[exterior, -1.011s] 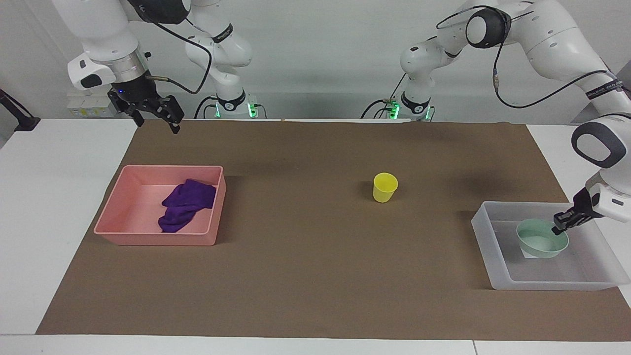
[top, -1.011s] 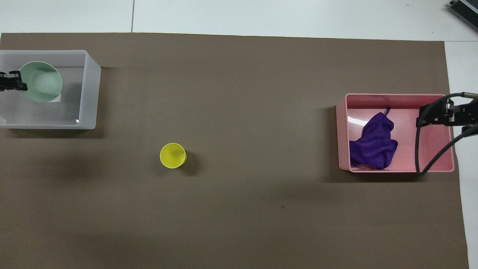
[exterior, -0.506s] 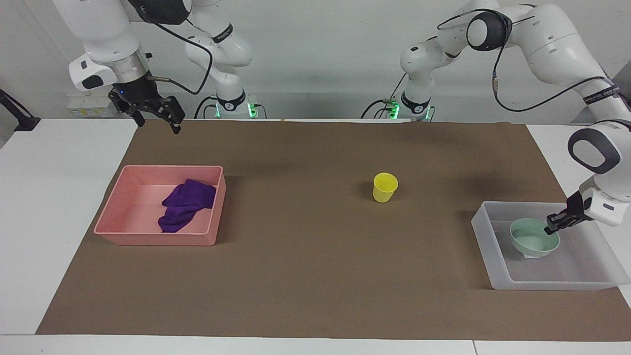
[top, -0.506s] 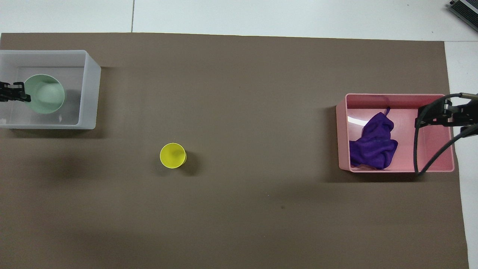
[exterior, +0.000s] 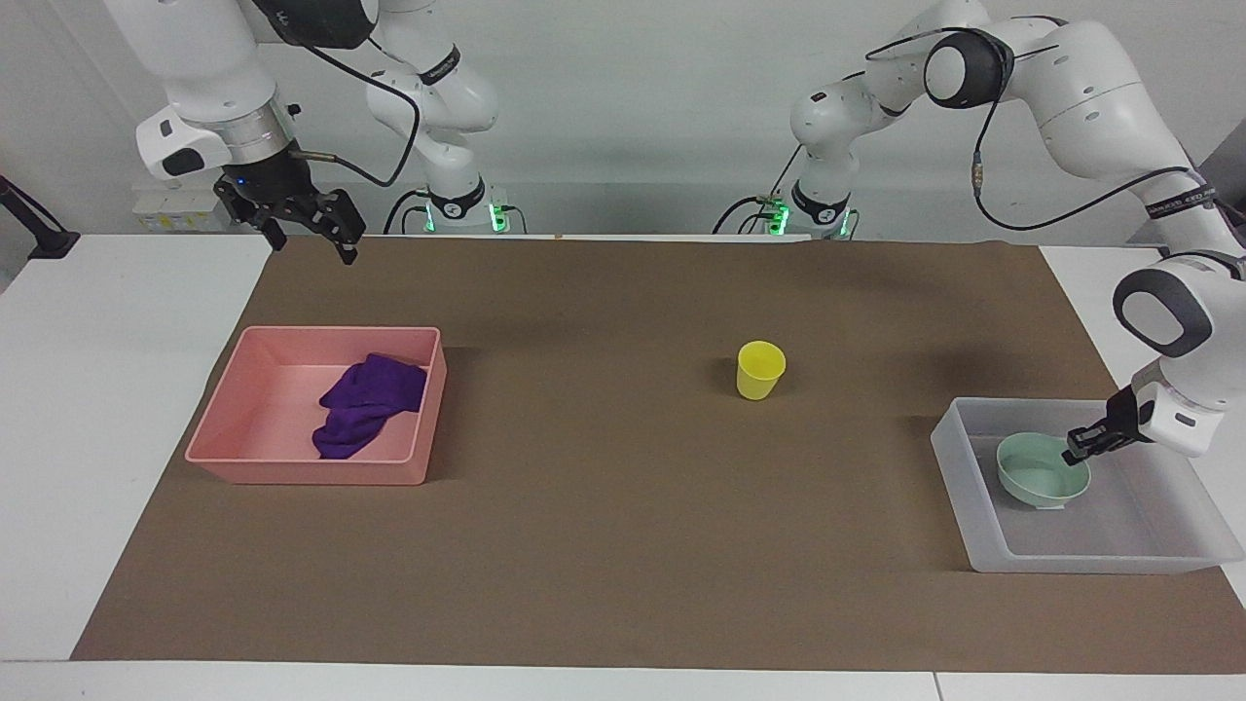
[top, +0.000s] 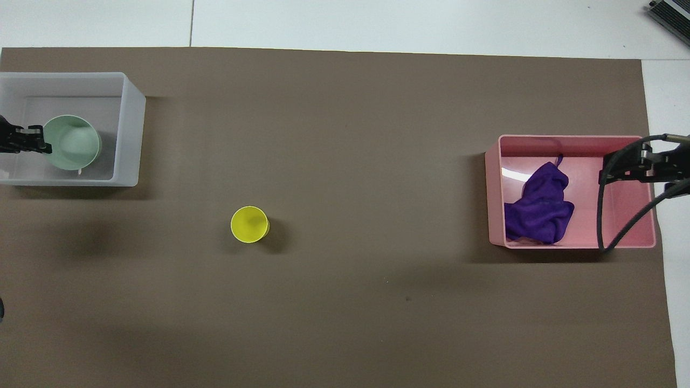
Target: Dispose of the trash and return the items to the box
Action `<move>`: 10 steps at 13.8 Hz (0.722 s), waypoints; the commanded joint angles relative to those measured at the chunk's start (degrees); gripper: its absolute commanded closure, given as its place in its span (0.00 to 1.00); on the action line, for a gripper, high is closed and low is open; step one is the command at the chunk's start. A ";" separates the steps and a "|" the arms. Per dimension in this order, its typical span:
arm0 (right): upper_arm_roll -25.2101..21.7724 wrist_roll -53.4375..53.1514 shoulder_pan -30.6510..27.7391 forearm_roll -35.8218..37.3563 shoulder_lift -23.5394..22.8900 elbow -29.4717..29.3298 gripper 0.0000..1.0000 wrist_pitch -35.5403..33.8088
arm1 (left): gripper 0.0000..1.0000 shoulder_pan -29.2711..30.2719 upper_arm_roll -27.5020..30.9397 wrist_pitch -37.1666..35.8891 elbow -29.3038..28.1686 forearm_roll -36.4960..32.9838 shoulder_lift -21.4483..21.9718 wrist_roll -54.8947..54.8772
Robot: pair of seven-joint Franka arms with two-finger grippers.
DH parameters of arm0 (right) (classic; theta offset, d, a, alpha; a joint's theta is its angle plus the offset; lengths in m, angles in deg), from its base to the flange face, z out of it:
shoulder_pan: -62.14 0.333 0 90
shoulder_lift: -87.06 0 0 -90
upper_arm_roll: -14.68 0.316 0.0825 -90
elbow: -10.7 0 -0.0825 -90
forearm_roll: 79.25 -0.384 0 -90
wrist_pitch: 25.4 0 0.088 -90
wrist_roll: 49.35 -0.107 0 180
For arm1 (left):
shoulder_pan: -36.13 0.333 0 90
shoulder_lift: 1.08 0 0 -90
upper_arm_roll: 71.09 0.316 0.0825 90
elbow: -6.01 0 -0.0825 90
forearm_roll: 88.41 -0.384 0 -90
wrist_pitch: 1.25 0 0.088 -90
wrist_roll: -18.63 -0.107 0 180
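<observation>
Bowl [exterior: 1042,471], mint-green, pinched at its rim by left gripper [exterior: 1079,452] inside translucent box [exterior: 959,482]; likely light, stiff, slick. Yellow cup [exterior: 759,369] mid-mat: grasp rim. Right gripper [exterior: 310,222] spread, waiting high above pink tray [exterior: 234,419] with purple rag [exterior: 365,404].

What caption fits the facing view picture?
Left gripper holds mint bowl in clear tray; yellow cup waits; purple rag in pink tray.

The left gripper [exterior: 1079,450] pinches the mint-green bowl's [exterior: 1038,471] rim inside the translucent box [exterior: 983,540]; 1 yellow cup [exterior: 759,370] stands apart (upright).
</observation>
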 commanded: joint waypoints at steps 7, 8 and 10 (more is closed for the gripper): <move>0.23 1.71 -0.38 -0.77 0.15 0.17 0.00 -0.87 | 0.00 -2.12 -0.86 0.93 1.86 -0.60 4.79 0.12; 0.23 1.71 -0.38 -0.77 0.15 0.08 0.00 -0.87 | 0.00 -4.05 -0.60 0.32 1.78 -0.52 6.72 0.39; 0.23 1.71 -0.38 -0.77 0.15 0.17 0.00 -0.87 | 0.00 -4.77 -1.03 -4.40 1.51 -0.08 8.75 1.17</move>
